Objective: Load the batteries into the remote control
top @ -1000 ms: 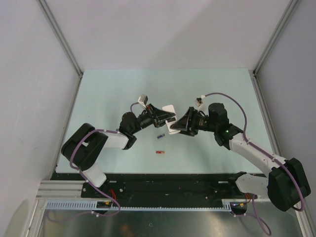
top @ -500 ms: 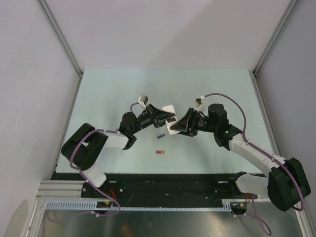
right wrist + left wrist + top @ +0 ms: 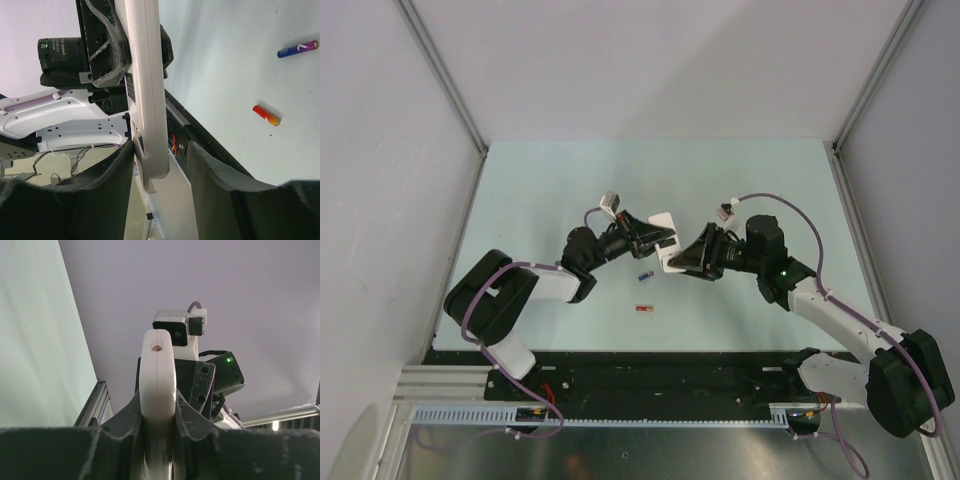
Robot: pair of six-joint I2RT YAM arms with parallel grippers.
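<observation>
The remote control (image 3: 157, 365) is a slim white bar seen edge-on, held up above the table with my left gripper (image 3: 157, 412) shut on it. In the top view it shows as the white remote control (image 3: 664, 221) between both grippers, my left gripper (image 3: 656, 238) on its left. My right gripper (image 3: 160, 150) is open around the remote control's (image 3: 147, 90) lower end: the left finger touches it, the right finger stands apart. A thin white panel juts off that end. Two batteries lie on the table, a blue-purple battery (image 3: 298, 49) and a red battery (image 3: 266, 115).
From above, the blue battery (image 3: 644, 274) and the red battery (image 3: 643, 308) lie on the pale green table (image 3: 570, 190) just below the grippers. A black rail (image 3: 650, 365) runs along the near edge. Grey walls enclose the table on three sides.
The right gripper's jaws have narrowed around the remote's lower end, and the right arm has shifted slightly. The left gripper and the batteries have not moved.
</observation>
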